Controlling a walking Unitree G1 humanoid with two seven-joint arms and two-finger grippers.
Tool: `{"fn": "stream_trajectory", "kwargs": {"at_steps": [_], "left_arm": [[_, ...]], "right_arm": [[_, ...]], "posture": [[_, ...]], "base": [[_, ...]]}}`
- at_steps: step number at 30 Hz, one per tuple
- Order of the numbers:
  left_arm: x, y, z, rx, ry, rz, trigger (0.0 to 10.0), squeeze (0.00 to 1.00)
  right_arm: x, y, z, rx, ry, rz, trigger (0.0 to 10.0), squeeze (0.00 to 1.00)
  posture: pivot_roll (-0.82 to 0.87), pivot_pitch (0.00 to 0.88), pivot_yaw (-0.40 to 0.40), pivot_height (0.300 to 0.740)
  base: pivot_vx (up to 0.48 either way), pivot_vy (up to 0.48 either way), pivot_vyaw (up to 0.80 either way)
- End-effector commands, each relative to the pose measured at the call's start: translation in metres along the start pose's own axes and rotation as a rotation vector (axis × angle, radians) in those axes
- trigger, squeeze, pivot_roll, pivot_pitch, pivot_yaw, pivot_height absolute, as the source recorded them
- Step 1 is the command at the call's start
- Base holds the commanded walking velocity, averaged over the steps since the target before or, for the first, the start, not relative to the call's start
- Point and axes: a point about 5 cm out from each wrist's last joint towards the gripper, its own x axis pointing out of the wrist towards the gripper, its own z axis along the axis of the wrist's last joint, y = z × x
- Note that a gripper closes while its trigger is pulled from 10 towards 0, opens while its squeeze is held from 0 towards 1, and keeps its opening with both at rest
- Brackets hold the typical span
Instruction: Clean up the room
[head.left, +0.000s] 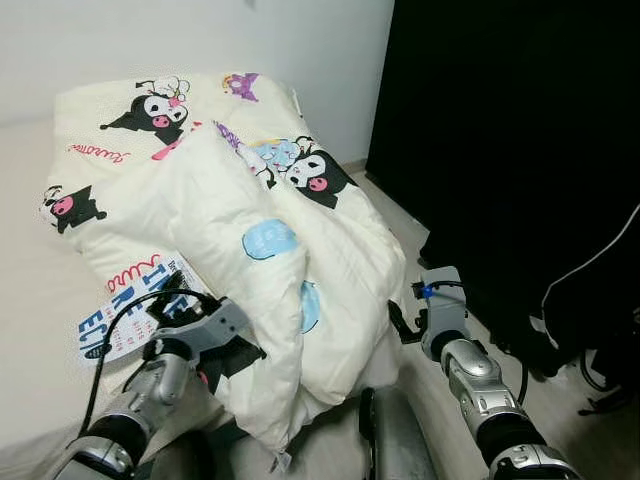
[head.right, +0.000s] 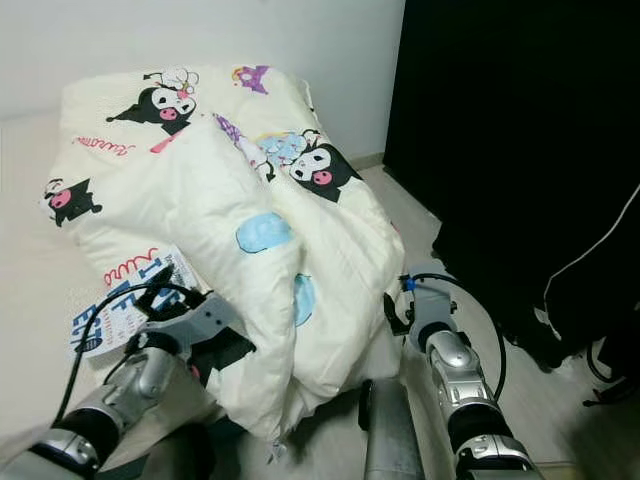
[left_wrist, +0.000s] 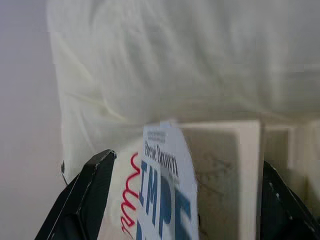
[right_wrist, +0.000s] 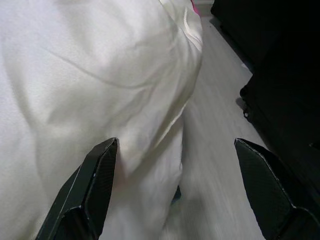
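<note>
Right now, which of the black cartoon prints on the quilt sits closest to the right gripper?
The one at the quilt's right side, the black cartoon print with the pink nose, just up from the right gripper. The other three lie near the wall, at the left edge and beside the left gripper.

Silver ribbed arms, black joint bands; black looping cables; black wedge-fingered left tool (left_wrist: 182, 200), right tool (right_wrist: 182, 190).

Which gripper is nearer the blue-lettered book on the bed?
Left. The left gripper straddles the book, fingers open. The right gripper is open at the duvet's floor-side edge.
</note>
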Motion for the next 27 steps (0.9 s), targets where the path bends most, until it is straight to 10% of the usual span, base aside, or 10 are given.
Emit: {"fn": "stream_trajectory", "kwargs": {"at_steps": [1, 18, 19, 21, 27], "left_arm": [[-0.007, -0.001, -0.016, 0.05, 0.059, -0.052, 10.0, 0.0], [-0.022, -0.014, -0.034, 0.143, 0.16, -0.133, 9.7, 0.0], [-0.021, -0.009, -0.037, 0.152, 0.173, -0.11, 1.6, 0.0], [-0.019, -0.004, -0.04, 0.165, 0.187, -0.087, 0.0, 0.0], [-0.01, 0.026, -0.055, 0.227, 0.278, 0.016, 0.0, 0.0]], "right_arm": [[-0.001, 0.0, -0.004, 0.007, 0.022, -0.002, 10.0, 0.0], [-0.001, -0.001, -0.005, 0.006, 0.031, -0.01, 10.0, 0.0], [-0.001, -0.001, -0.005, 0.007, 0.031, -0.01, 10.0, 0.0], [-0.001, -0.001, -0.005, 0.007, 0.03, -0.01, 10.0, 0.0], [-0.001, 0.0, -0.005, 0.009, 0.029, -0.005, 10.0, 0.0]], "posture": [[-0.17, 0.155, -0.024, 0.481], [-0.18, 0.155, -0.024, 0.481], [-0.18, 0.156, -0.025, 0.481], [-0.18, 0.156, -0.024, 0.481], [-0.18, 0.158, -0.024, 0.481]], "base": [[0.0, 0.0, 0.0], [0.0, 0.0, 0.0], [0.0, 0.0, 0.0], [0.0, 0.0, 0.0], [0.0, 0.0, 0.0]]}}
